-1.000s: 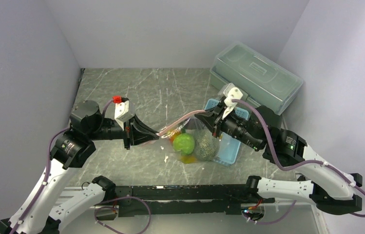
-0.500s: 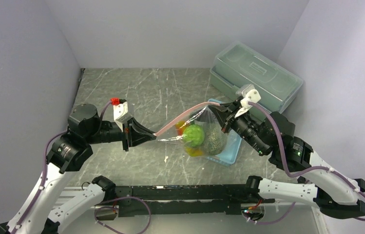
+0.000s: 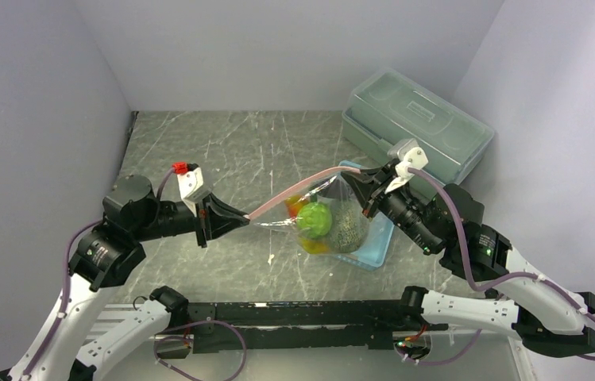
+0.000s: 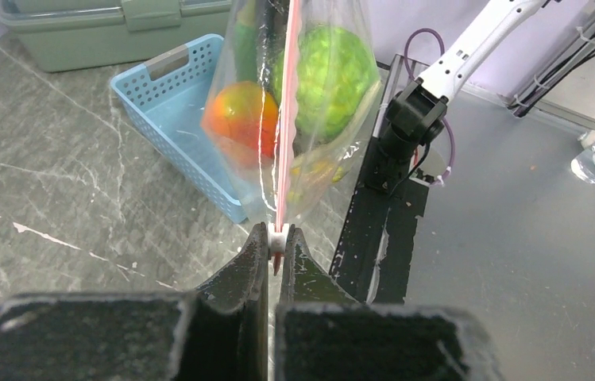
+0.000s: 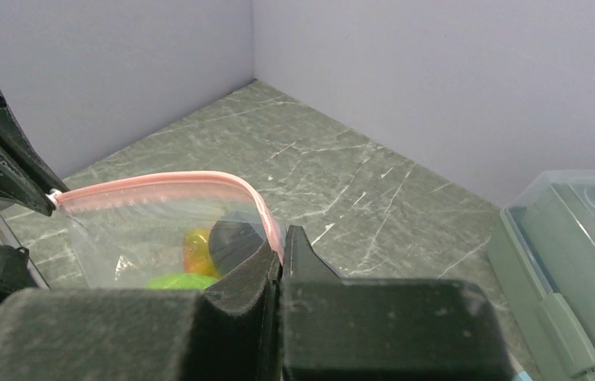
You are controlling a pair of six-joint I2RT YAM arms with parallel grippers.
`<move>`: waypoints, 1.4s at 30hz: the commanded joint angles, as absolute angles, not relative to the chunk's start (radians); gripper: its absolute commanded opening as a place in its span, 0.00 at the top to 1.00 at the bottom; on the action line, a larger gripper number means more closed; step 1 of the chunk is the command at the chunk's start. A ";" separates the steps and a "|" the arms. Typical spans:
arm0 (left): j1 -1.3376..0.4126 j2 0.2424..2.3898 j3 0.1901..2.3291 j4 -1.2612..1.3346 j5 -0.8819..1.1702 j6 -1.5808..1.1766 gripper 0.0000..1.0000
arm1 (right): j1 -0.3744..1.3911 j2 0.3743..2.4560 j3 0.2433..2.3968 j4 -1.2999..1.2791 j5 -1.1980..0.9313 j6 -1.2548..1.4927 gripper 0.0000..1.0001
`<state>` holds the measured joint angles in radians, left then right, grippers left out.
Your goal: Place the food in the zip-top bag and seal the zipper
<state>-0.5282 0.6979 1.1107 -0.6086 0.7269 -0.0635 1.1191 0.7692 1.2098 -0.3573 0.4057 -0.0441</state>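
Note:
The clear zip-top bag (image 3: 334, 222) hangs in the air between my two grippers, over the table. Its pink zipper (image 3: 302, 184) stretches between them. Inside are a lime-green fruit (image 3: 314, 218), a dark-green netted melon (image 3: 349, 228) and an orange-red piece (image 4: 238, 115). My left gripper (image 3: 248, 215) is shut on the white zipper slider (image 4: 277, 239) at the strip's left end. My right gripper (image 3: 364, 176) is shut on the strip's right end (image 5: 276, 238). The bananas and eggplant are not clearly visible.
A light blue plastic basket (image 3: 376, 242) sits under the bag's right side. A big grey-green lidded box (image 3: 417, 123) stands at the back right. Walls close in the back and both sides. A black rail (image 3: 294, 311) runs along the near edge.
The right gripper moved right and back with the bag's end, and the left gripper pulled the slider slightly left. The zipper strip is stretched longer and the bag hangs further right.

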 commanded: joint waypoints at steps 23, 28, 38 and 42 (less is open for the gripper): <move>-0.529 0.781 1.317 -0.470 0.496 -0.025 0.00 | 1.108 0.886 1.381 -0.393 0.142 -0.071 1.00; -0.529 0.812 1.350 -0.431 0.570 -0.012 0.00 | 1.109 0.917 1.402 -0.410 0.072 -0.052 1.00; -0.529 0.899 1.400 -0.477 0.877 0.050 0.00 | 1.108 0.975 1.400 -0.389 -0.052 -0.009 1.00; -0.529 0.907 1.377 -0.483 0.909 0.041 0.00 | 1.108 0.981 1.401 -0.382 -0.068 -0.003 1.00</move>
<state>-0.5282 0.9024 1.3674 -0.4835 0.8055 0.0113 1.1091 0.9966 1.3453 -0.4717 -0.0250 -0.0242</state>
